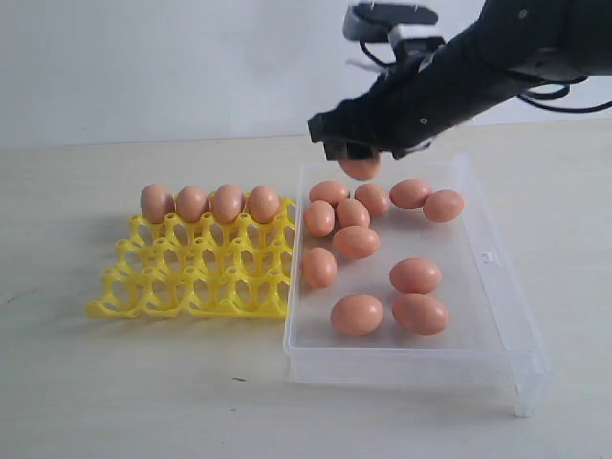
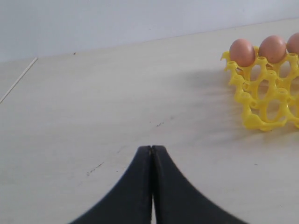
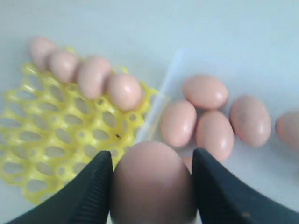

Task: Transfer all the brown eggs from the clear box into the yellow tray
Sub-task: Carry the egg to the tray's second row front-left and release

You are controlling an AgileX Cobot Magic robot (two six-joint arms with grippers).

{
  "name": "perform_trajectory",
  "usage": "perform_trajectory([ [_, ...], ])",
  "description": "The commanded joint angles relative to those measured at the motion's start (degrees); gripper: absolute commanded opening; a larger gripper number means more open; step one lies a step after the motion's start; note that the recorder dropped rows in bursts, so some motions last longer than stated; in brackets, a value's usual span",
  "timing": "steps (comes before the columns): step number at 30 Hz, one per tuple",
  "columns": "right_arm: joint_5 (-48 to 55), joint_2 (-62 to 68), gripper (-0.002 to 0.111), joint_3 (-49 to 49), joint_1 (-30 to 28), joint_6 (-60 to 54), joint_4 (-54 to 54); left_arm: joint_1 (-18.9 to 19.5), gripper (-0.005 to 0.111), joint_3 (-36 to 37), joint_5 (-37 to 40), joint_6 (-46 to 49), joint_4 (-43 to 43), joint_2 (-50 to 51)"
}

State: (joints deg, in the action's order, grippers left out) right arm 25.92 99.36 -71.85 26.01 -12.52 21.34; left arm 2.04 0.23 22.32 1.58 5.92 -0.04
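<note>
Exterior view: right fingers [image 3: 91, 189] clamp a brown egg [image 1: 360, 168] above the clear box's [image 1: 483, 287] rim; left fingers [image 2: 135, 186] together.

site: looks like a robot lab test set-up | surface: plain pale bench [image 1: 115, 382]; a few small dark scuffs | backdrop: blank white wall [image 1: 143, 67] | gear: black robot arm [image 1: 478, 67] carrying a cabled camera [image 1: 392, 21] | props: brown eggs [image 1: 356, 241]; clear box [image 1: 411, 368]; yellow tray [image 1: 206, 277]
</note>
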Motion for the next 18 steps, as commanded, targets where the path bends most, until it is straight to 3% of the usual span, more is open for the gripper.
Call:
perform_trajectory([
  [1,-8.1,-7.9,0.0,3.8,7.4,-10.0,4.0,-0.3,0.0,-0.2,-0.5,-0.3,-0.1,0.0],
  [8,-21.5,-4.3,0.0,2.9,20.4,-16.8,7.1,-0.3,0.0,-0.2,-0.5,-0.3,-0.1,0.0],
  [18,-32.9,13.0,0.0,-11.7,27.0,-15.2,6.5,-0.3,0.0,-0.2,-0.5,-0.3,-0.1,0.0],
])
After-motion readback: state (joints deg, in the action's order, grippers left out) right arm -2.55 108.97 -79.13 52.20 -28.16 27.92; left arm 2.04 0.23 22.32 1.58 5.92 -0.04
